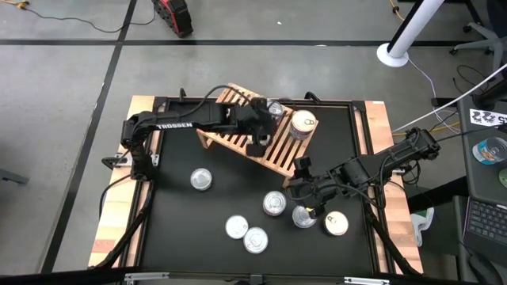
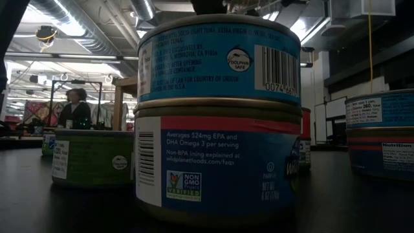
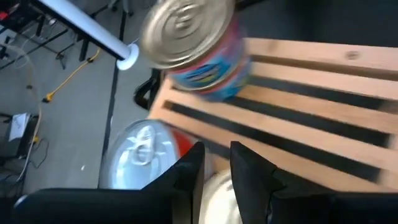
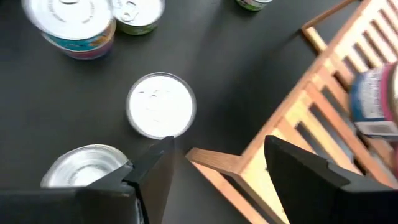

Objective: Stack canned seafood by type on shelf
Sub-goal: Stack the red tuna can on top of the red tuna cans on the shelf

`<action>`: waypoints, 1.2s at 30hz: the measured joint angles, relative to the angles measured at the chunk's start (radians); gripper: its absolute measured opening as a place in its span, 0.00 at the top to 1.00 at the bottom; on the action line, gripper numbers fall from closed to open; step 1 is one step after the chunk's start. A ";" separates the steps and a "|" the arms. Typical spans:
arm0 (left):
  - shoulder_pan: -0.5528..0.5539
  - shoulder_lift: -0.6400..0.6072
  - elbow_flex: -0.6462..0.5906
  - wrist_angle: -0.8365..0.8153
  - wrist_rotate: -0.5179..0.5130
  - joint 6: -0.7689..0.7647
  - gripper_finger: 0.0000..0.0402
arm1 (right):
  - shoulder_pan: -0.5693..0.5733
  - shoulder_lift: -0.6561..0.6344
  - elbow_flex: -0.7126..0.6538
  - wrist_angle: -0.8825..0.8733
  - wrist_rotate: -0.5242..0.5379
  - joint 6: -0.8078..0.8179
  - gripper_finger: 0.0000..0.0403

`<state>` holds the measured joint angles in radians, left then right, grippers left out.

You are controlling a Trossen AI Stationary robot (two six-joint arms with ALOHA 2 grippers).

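Right hand (image 1: 305, 192) hangs low over near-right table (image 1: 174, 229), fingers spread, grasping nothing; loose cans (image 1: 275, 203) just beside and below it, more tins (image 1: 245, 232) nearer front edge. Lone tin (image 1: 201, 180) mid-left.
Shelf (image 1: 238, 134) tilted at far centre.
Left hand (image 1: 259, 134) over shelf slats; fingers (image 3: 189, 177) narrowly parted, pale lid just beneath, grip on it: cannot tell. Stacked cans (image 1: 302, 124) on shelf's right end, beside left hand.

In the low view, two stacked cans (image 2: 218, 116) fill the middle and hide most of the shelf. A can (image 2: 381, 133) at the right edge is cut off. The person (image 2: 75, 110) at far left is tiny.
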<state>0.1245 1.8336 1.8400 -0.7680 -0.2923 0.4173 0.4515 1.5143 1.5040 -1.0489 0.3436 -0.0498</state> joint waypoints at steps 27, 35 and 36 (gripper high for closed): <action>-0.462 0.000 0.000 -0.303 0.003 -0.280 0.82 | 0.046 0.245 0.000 0.092 -0.170 0.045 0.39; -0.529 0.000 0.000 -0.330 0.003 -0.316 0.82 | 0.045 0.337 0.000 0.119 -0.169 0.045 0.39; -0.533 0.000 0.000 -0.331 0.003 -0.316 0.82 | 0.045 0.343 0.000 0.120 -0.170 0.045 0.39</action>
<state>-0.4090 1.8332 1.8397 -1.0985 -0.2897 0.1017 0.4965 1.8574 1.5036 -0.9292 0.1739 -0.0048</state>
